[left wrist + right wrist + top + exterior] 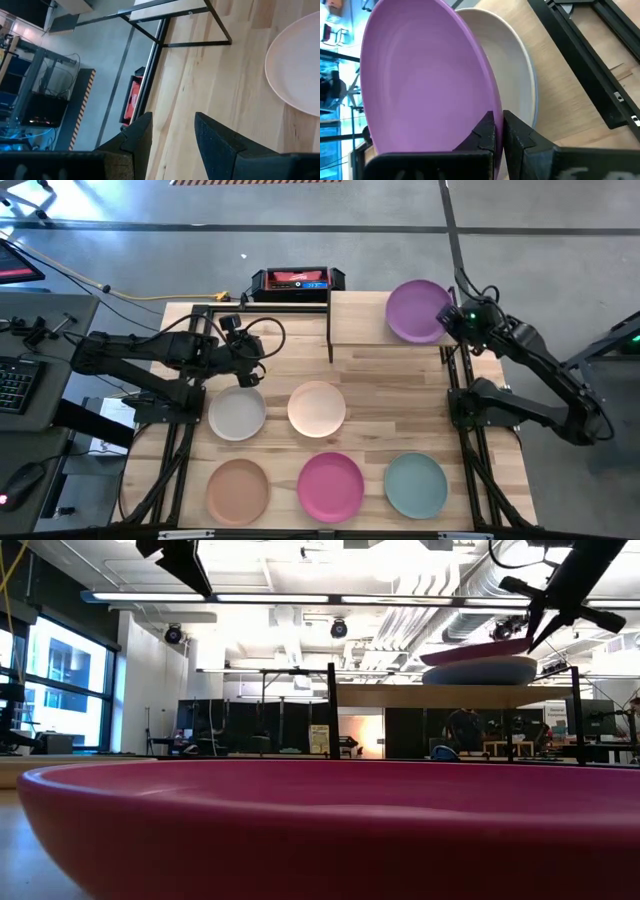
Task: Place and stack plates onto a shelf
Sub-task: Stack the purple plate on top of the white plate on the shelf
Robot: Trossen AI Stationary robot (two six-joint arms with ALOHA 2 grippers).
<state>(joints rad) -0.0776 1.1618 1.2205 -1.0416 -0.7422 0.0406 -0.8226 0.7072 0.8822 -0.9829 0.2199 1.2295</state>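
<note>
The big wooden table (pixel 400 395) carries everything. At its far side stands the shelf (pixel 360 318), a small light-wood board on thin black posts.

On the right end of the shelf sits a pile of plates. The purple plate (pixel 417 311) is on top, round, shallow and dull, not shiny. It is tilted, with one edge lifted above the plates under it. Below it a cream plate (pixel 512 80) shows, and a thin blue edge (pixel 534 107) peeks out under that.

Five more plates lie flat on the table, each apart from the others. In the middle row are the grey-beige plate (pixel 237 414) and the peach plate (pixel 317 408). In the near row are the terracotta plate (pixel 238 489), the magenta plate (pixel 331 486) and the teal green plate (pixel 415 484).

The right gripper (pixel 499 131) pinches the rim of the purple plate over the shelf. The left gripper (pixel 171 134) hangs over bare wood near the grey-beige plate, its fingers spread and holding nothing.
</note>
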